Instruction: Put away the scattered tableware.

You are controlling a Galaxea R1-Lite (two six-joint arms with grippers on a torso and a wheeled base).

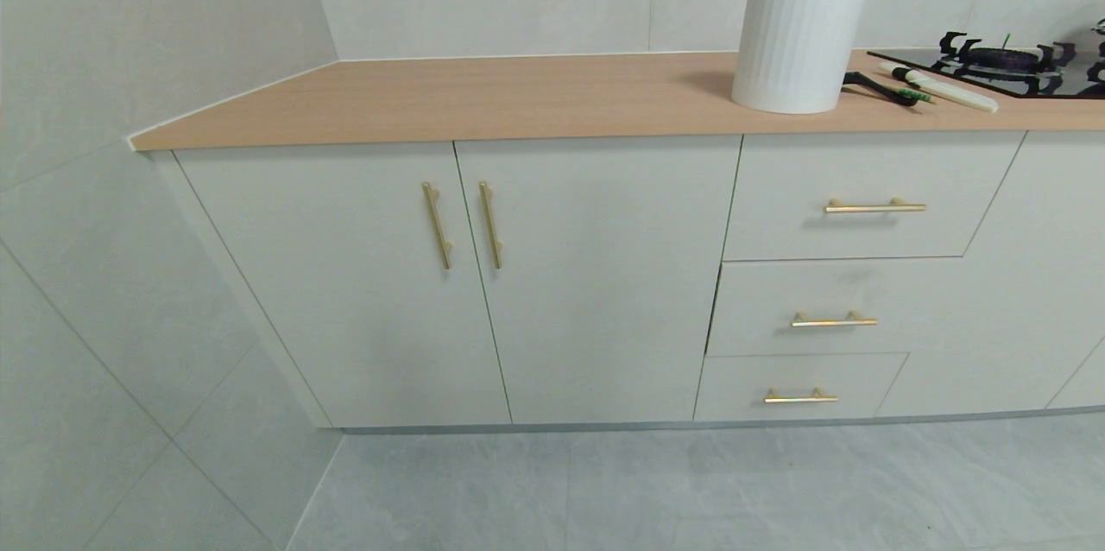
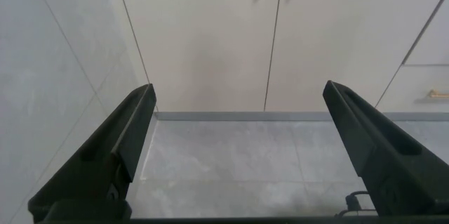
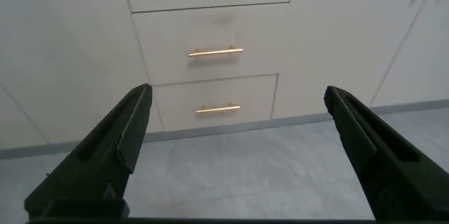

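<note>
Two pieces lie on the countertop (image 1: 483, 98) between a tall white ribbed container (image 1: 803, 24), its inside hidden, and the hob (image 1: 1019, 72): a black-handled utensil (image 1: 876, 87) and a white-handled utensil (image 1: 945, 91). Both claws gape wide and carry nothing; the left gripper (image 2: 238, 88) faces the closed cupboard doors (image 2: 203, 34), the right gripper (image 3: 237, 89) the closed drawers (image 3: 210, 34).

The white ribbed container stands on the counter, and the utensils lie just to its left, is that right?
Not quite. The white ribbed container does stand on the counter, but the utensils lie just to its right, next to the stove. The head view shows this.
</note>
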